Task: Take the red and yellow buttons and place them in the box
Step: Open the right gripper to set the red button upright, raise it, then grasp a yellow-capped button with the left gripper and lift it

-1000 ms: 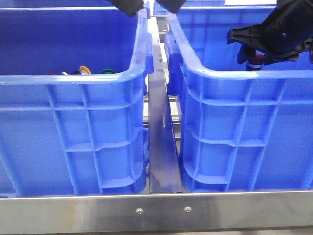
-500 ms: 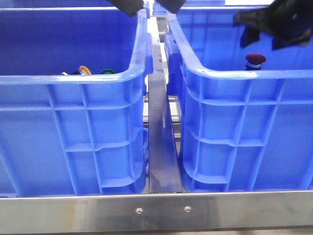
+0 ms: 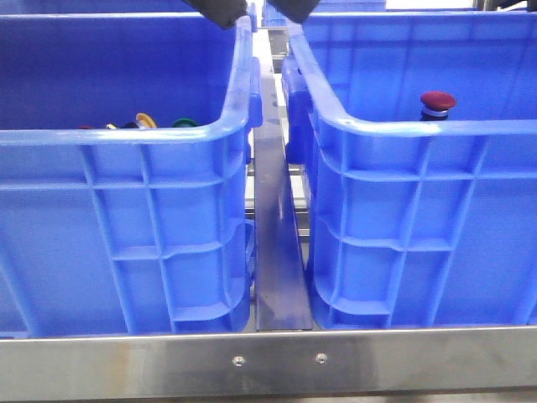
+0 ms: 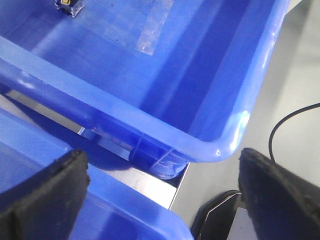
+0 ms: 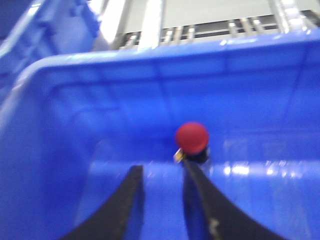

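Front view, red button (image 3: pixel 437 102) upright, cap up, in box (image 3: pixel 419 134), right pincer (image 5: pixel 162 192) seemingly narrow, empty.

Left gripper (image 4: pixel 165 195): two broad black fingers (image 4: pixel 42 187) with rough, matte padded faces. Right gripper (image 5: pixel 162 200): slim black curved fingers (image 5: pixel 131 200), one edge scuffed pale.

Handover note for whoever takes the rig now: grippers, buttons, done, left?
Right gripper: open, empty, above the red button, which stands upright inside the right-hand box.
Left gripper: open, empty, over the gap between the two crates.
Done: red button is in the box.
Left: the yellow one. The left crate holds assorted buttons barely visible over its rim; a yellowish cap shows among them.
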Robot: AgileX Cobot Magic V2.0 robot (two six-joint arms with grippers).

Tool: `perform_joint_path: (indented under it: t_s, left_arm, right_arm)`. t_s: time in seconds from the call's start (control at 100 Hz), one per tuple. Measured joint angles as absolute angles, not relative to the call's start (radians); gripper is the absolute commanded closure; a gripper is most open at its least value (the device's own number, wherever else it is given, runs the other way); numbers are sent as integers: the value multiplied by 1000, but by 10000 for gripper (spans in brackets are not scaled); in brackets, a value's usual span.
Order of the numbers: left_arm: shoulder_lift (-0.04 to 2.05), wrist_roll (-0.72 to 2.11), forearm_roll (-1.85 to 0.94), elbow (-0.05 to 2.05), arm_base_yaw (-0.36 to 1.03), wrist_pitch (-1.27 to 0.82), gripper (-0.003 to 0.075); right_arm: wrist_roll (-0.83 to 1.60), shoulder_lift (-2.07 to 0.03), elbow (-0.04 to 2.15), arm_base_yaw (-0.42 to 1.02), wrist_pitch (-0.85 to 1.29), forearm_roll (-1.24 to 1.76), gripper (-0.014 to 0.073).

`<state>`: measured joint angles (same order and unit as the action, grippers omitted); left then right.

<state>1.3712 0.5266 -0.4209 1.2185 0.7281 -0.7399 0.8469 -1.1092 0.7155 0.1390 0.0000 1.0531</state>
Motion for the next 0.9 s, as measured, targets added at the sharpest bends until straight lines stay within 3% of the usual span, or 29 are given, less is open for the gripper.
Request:
perform_joint_path:
  t_s: [0.29, 0.59, 0.77, 0.9]
  left_arm:
    - [1371, 472, -401, 1218, 728, -733, 147]
    - [1371, 81, -32, 1260, 728, -769, 147]
    - [1371, -125, 215, 1319, 728, -869, 147]
    - [1381, -179, 246, 1374, 690, -971, 147]
  right_arm:
    - [847, -752, 510, 139, 119, 1051, 664]
    - [847, -454, 426, 139, 201, 1037, 662]
    - [847, -422, 424, 139, 201, 1035, 662]
    - [847, -422, 424, 139, 202, 1035, 662]
